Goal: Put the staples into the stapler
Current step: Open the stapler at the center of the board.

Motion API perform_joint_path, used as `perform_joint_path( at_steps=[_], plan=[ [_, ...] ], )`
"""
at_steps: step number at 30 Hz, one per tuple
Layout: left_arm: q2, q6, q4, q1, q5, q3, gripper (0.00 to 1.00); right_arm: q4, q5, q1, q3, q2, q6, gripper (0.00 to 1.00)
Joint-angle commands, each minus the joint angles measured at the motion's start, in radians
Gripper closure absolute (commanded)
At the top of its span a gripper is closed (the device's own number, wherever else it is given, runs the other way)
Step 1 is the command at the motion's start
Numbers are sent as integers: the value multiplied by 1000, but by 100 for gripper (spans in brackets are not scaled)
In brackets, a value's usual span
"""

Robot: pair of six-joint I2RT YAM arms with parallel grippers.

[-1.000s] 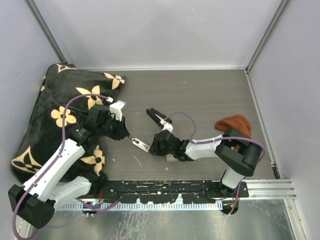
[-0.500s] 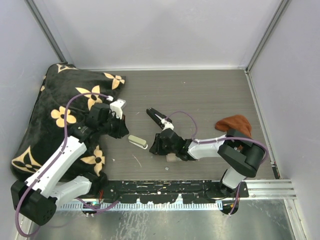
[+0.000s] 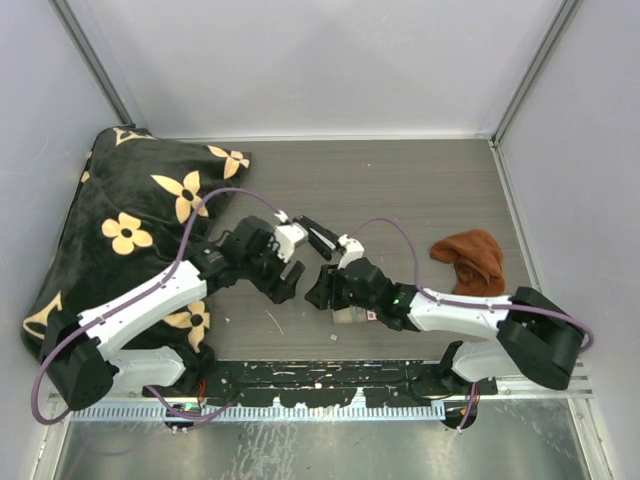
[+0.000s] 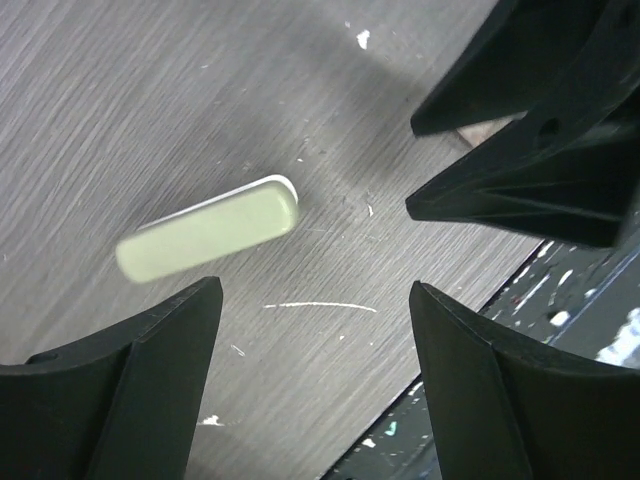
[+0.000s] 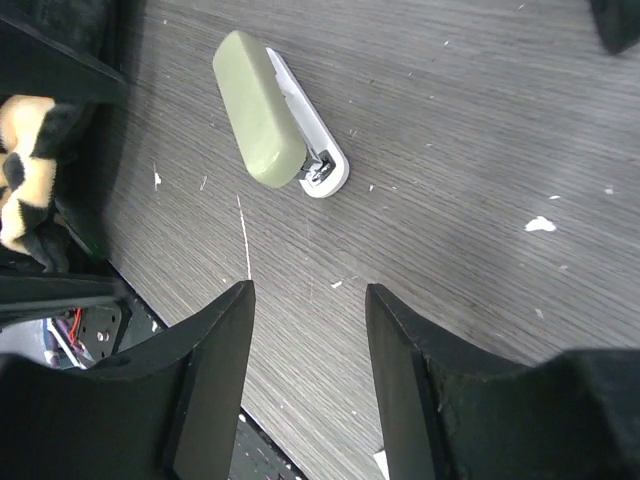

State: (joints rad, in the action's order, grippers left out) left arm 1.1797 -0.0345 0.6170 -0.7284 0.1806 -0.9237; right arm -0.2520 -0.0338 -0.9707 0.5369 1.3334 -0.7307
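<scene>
- Stapler [image 5: 262, 108]: pale green, closed, lying flat on grey table [image 5: 480, 150], touched by neither gripper.
- Left gripper [image 4: 315, 300]: fingers wide apart, empty, just beside stapler.
- Right gripper [image 5: 308, 300]: fingers apart, empty, near stapler.

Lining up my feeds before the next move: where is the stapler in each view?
Top external: hidden beneath the left gripper.
Left wrist: stapler, centre-left, lying flat.
Right wrist: stapler, upper left.
Shared landmark: thin white scratch near it.
</scene>
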Motion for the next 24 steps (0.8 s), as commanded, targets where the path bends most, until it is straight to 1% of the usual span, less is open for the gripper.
perform_joint_path(
  at_steps=[1, 3, 6, 8, 10, 12, 14, 15, 19, 22, 24],
  plan=[
    [51, 169, -73, -62, -102, -25, 22, -25, 20, 48, -57, -133, 67, 45],
    [63, 231, -119, -63, -110, -8, 20, -33, 62, 92, -96, -185, 71, 44],
    [63, 367, -218, -61, -104, 48, 16, -38, 122, 155, -137, -255, 83, 44],
    [60, 439, -281, -55, -94, 94, 10, -38, 162, 186, -154, -295, 88, 44],
    [61, 491, -330, -37, -67, 135, 6, -38, 197, 207, -166, -330, 89, 43],
    [70, 532, -342, -14, -14, 149, 4, -38, 224, 217, -173, -355, 89, 43],
    [82, 562, -328, -8, 12, 148, 4, -39, 242, 224, -178, -374, 87, 43],
    [115, 575, -325, -7, 16, 148, 4, -39, 250, 225, -181, -382, 85, 43],
    [172, 612, -343, -5, 16, 133, 5, -62, 282, 230, -198, -398, 69, 43],
    [222, 627, -310, -5, 34, 102, 7, -68, 291, 232, -207, -399, 57, 43],
    [249, 632, -293, -6, 35, 85, 11, -71, 291, 235, -215, -407, 48, 43]
  ],
)
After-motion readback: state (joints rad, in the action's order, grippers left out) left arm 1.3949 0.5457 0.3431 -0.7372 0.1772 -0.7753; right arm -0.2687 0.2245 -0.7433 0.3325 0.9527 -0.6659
